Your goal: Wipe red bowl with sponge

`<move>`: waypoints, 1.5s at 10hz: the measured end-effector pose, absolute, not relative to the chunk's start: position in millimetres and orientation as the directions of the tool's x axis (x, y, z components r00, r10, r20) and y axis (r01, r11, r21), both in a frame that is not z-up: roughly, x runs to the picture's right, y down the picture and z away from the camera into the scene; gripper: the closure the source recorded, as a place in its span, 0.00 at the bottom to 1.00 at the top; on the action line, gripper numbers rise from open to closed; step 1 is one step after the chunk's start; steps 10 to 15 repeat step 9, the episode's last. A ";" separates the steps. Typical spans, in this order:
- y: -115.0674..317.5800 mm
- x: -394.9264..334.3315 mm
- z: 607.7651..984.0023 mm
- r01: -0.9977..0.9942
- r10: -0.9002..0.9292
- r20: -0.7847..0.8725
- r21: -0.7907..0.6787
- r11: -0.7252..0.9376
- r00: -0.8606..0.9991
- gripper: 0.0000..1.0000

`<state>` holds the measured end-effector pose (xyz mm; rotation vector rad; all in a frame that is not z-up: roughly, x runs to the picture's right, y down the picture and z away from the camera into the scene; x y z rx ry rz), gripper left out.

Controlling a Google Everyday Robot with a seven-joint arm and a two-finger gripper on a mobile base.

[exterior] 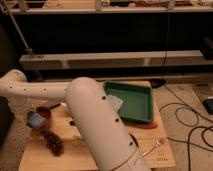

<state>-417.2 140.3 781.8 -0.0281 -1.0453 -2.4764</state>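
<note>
Red bowl (46,113) left, sponge (35,119) above its edge, hand (32,116) – arm bent back

Red bowl (46,113), round, orange-red, upright at table's left side, partly hidden, sponge (35,120), small light-blue pad, tilted against bowl's near-left rim, gripper (31,116) at the sponge, mostly obscured.

Large white arm (95,120) across the near middle, hiding much of the wooden counter (165,155). Pincer (36,120) at the left edge of the counter, over the red bowl (46,113), with the light-blue sponge (35,119) at its tip. Green tray (134,102) at the far right, holding a white square piece (116,102). Pine cone (55,144) near left. Fork (154,146) near right. Dark cables (190,117) on the floor to the right.
</note>
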 end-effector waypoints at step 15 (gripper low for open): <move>93.4 -398.4 817.5 0.527 -0.478 0.254 0.586 -0.616 -0.841 1.00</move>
